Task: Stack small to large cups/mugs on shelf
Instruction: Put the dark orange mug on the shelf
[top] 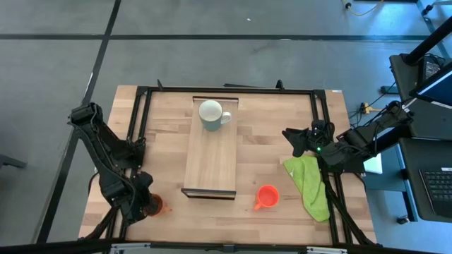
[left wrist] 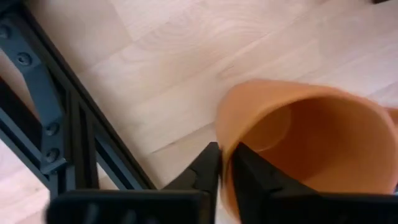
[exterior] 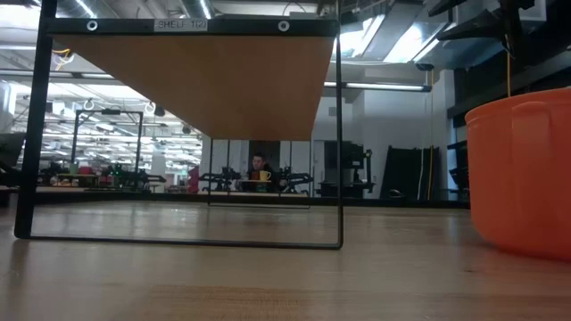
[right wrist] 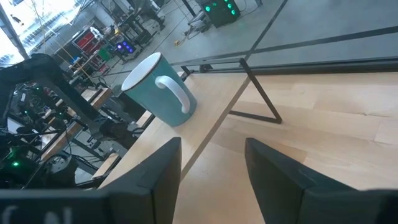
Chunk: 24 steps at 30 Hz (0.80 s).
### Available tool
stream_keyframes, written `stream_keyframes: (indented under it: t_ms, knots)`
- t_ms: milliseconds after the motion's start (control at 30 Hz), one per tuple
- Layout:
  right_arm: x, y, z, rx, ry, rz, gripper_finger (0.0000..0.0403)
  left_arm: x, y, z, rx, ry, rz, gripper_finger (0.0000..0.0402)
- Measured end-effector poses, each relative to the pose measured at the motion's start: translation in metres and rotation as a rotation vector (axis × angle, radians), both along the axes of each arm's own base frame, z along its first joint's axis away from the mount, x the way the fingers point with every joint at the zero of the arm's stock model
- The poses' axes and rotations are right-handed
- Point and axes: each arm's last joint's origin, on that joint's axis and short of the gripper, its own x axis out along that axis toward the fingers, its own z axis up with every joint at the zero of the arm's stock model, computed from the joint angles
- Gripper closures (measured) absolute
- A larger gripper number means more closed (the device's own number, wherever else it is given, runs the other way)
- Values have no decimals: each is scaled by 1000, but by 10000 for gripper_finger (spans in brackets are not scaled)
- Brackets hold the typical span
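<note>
The pale grey-green mug [top: 212, 115] stands upright on the far end of the shelf [top: 210, 159]; it also shows in the right wrist view [right wrist: 158, 87]. The orange-red mug [top: 267, 197] stands on the table right of the shelf's near end and looms large in the low view [exterior: 522, 169]. The brownish-orange mug [top: 155, 205] is at the table's near left corner, and my left gripper [top: 145, 204] is shut on it. My right gripper [top: 295, 141] is open and empty at the table's right side, pointing toward the shelf. My left gripper holds the brownish-orange mug by its rim wall [left wrist: 225, 149], with one finger [left wrist: 249, 171] inside the mug and one [left wrist: 205, 171] outside. The fingers come from above, pointing almost straight down at the mug's rim. Whether the mug's base rests on the table does not show.
A green cloth [top: 309, 185] lies on the table below my right gripper, right of the orange-red mug. A black frame [top: 138, 127] runs around the table's edges, and its bars pass close to my left gripper [left wrist: 56, 124]. The shelf's near half is bare wood.
</note>
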Motion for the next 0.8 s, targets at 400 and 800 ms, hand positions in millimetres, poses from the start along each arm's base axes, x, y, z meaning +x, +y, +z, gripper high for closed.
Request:
stream_keyframes:
  t_ms: [400, 800]
  knots:
    - [0, 0, 0, -4, -1, -7, 224, 1, 9, 0, 91, -9, 15, 391]
    - [0, 0, 0, -2, -2, -7, 224, -8, 24, 41, 4, -93, 3, 395]
